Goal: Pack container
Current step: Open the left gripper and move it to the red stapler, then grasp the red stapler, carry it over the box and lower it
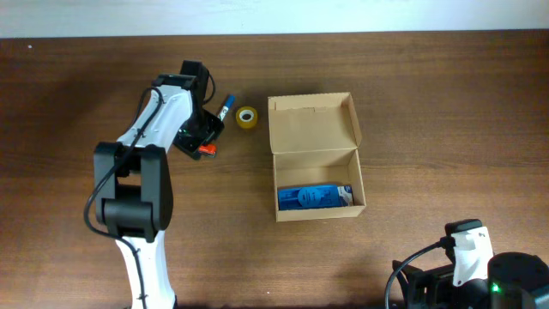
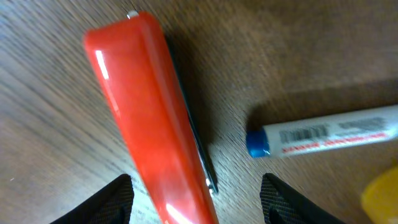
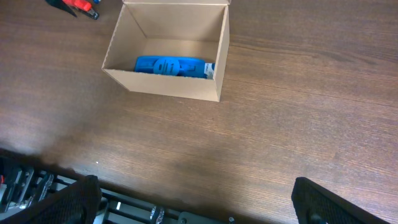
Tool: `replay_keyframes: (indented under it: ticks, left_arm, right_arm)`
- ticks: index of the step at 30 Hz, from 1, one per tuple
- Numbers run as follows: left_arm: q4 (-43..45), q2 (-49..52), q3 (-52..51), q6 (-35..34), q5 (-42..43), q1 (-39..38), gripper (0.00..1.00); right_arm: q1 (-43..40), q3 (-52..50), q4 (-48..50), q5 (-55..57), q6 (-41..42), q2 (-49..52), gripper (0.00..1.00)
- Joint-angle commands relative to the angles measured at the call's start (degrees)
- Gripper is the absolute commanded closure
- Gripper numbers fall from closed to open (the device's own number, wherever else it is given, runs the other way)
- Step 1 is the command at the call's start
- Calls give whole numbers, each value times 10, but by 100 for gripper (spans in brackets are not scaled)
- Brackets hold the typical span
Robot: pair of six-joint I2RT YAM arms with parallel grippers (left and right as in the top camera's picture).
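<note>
The container, a brown cardboard box (image 1: pixel 316 129) with its flap lid open, stands at the table's middle; it also shows in the right wrist view (image 3: pixel 163 86). A blue flat box (image 1: pixel 313 197) lies inside it. My left gripper (image 1: pixel 202 142) is open and low over a red stapler-like item (image 2: pixel 146 112), which lies on the table between the fingers (image 2: pixel 199 208). A white marker with a blue cap (image 2: pixel 323 137) lies beside it. My right gripper (image 3: pixel 205 205) is open and empty near the table's front edge, well back from the container.
A yellow tape roll (image 1: pixel 247 117) lies left of the container, next to the marker (image 1: pixel 226 109). The right arm's base (image 1: pixel 467 253) sits at the front right corner. A metal frame (image 3: pixel 155 214) runs below the front edge.
</note>
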Motion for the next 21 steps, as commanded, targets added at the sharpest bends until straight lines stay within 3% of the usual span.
replay_keyframes:
  ticks: [1,7,9,15,21]
  left_arm:
    - [4,14,-2,-22,6,5,36]
    - [9,37,-2,-26,7,8,40]
    - [9,37,-2,-26,6,8,47]
    - [9,37,-2,-26,6,8,83]
    - [7,8,-2,-21,6,0,98]
  right_arm:
    - [-1,6,1,5,-6,-2,1]
    - [-1,6,1,5,-6,-2,1]
    - [-1,6,1,5,-6,-2,1]
    - [-1,6,1,5,-6,-2,1]
    - [-1,6,1,5,-6,-2,1]
